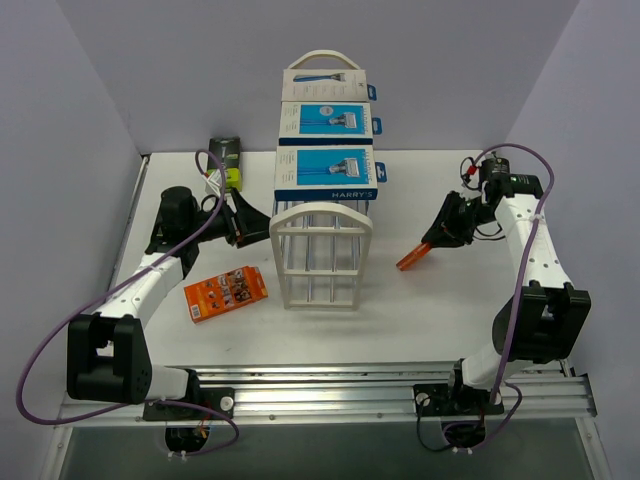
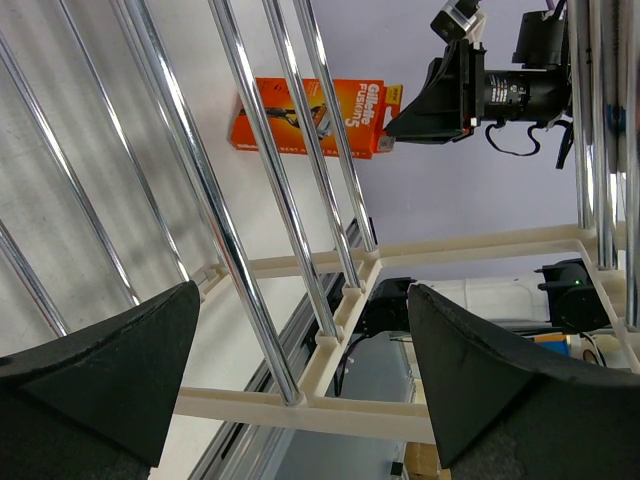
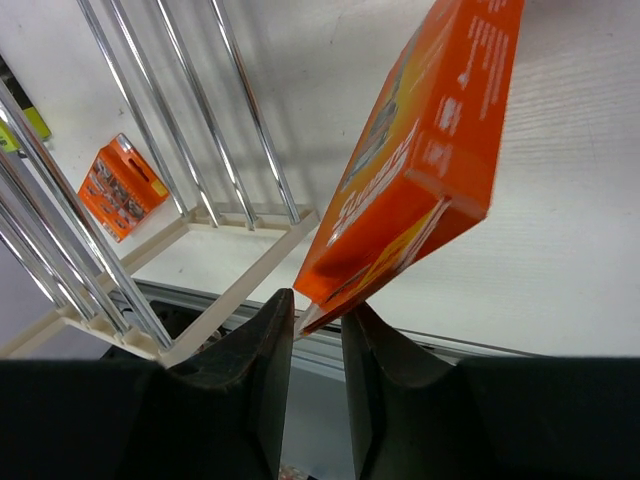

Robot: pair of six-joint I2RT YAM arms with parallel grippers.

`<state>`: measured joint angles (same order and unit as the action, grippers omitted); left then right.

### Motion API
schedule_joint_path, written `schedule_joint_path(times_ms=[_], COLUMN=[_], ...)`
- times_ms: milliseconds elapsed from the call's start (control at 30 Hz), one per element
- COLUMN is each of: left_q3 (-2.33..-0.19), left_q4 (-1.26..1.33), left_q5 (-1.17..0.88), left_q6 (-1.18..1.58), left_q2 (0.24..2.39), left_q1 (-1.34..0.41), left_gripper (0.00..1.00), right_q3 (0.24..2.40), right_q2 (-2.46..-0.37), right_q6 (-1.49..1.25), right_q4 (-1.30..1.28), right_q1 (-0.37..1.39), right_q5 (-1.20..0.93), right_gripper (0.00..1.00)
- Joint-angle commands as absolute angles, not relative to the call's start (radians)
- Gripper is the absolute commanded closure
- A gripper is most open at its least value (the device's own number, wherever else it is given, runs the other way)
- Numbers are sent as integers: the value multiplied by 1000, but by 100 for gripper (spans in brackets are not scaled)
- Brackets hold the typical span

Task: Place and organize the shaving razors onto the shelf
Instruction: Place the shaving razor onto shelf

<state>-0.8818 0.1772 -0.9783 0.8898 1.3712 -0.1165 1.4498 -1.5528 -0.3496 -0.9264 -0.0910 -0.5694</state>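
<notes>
Orange Gillette box (image 3: 420,160): light, stiff, glossy, probably slippery; pinch across flat faces. Right gripper (image 3: 318,322) fingers narrowly astride its corner, clamping unclear; left gripper (image 2: 303,292) wide apart, empty.

HARRY'S: on the blue-and-white box (image 1: 325,172), atop the rack, left of the right gripper (image 1: 429,245).
Gillette Fusion5: on the orange box (image 2: 312,116), at that gripper's tips.
Other boxes: print unreadable.

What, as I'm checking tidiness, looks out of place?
The flat orange box lies askew on the table left of the shelf; the tilted orange box sits at the right hand, also unshelved.
</notes>
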Motion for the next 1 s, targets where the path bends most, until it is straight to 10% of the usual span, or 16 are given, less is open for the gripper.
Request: schedule_joint_path(times_ms=[0,433,967], left_q3=[-887,-885,-894], left_q4=[233,235,199], left_q5=[-1002,-1002,-980], left_q6=[893,893,859], left_q2=[1371,1371,1362], left_q1=[-112,-112,-112], left_gripper=[6,6,6], right_q3=[1468,1442,1562], right_q2=[-1571,-1569,-1430], right_q6=[-342,-325,-305], right_q4=[-950,-948,-799], right_q1=[-92,-112,-74], right_q5=[-557,-522,-328], right_gripper=[78,100,100])
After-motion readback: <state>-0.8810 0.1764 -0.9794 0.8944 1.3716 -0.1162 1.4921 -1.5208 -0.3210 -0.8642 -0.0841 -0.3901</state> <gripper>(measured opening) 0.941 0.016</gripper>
